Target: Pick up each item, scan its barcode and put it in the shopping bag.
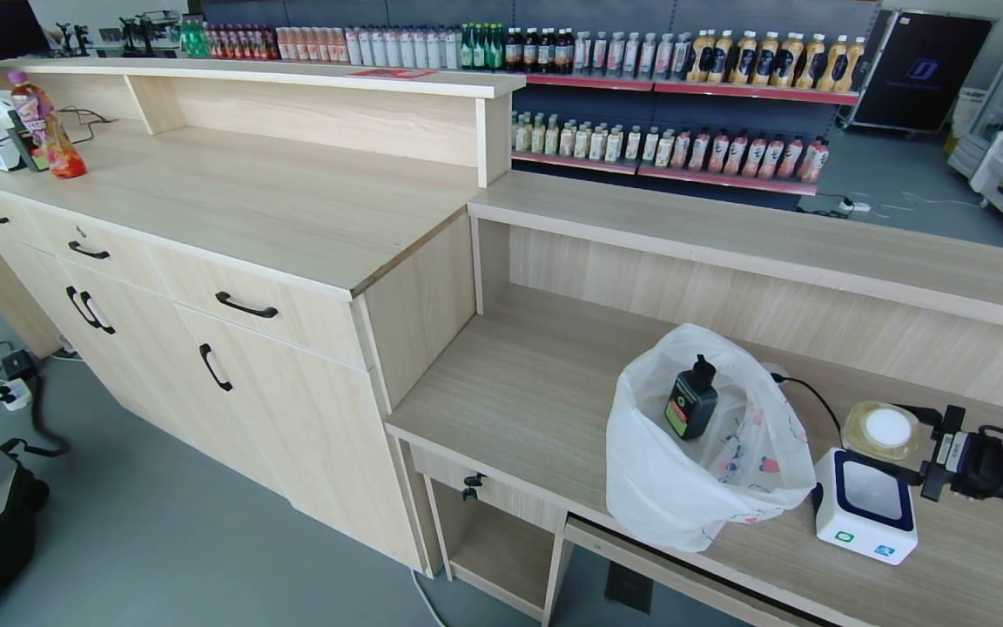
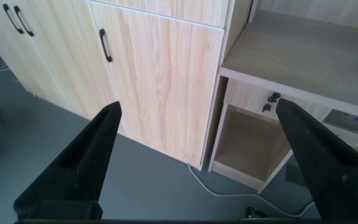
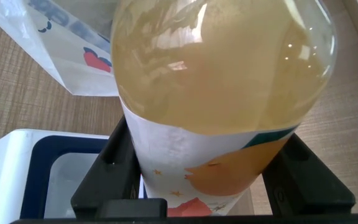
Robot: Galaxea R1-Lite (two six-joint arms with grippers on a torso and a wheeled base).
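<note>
My right gripper (image 1: 926, 444) is shut on a bottle of pale yellow drink (image 1: 881, 430) with a white cap, held roughly upright just above the white barcode scanner (image 1: 865, 518). In the right wrist view the bottle (image 3: 222, 93) sits between the black fingers (image 3: 104, 180), over the scanner's dark window (image 3: 73, 180). The white shopping bag (image 1: 693, 470) stands open to the left of the scanner, with a dark bottle with a green and red label (image 1: 690, 402) inside. My left gripper (image 2: 197, 162) hangs open, high over the grey floor, in front of the cabinet doors.
A red drink bottle (image 1: 46, 126) and a small device stand on the far left of the higher counter (image 1: 232, 200). A black cable (image 1: 811, 396) runs behind the bag. The desk's back wall (image 1: 771, 305) rises behind the work area. Shelves of drinks (image 1: 667, 96) line the back.
</note>
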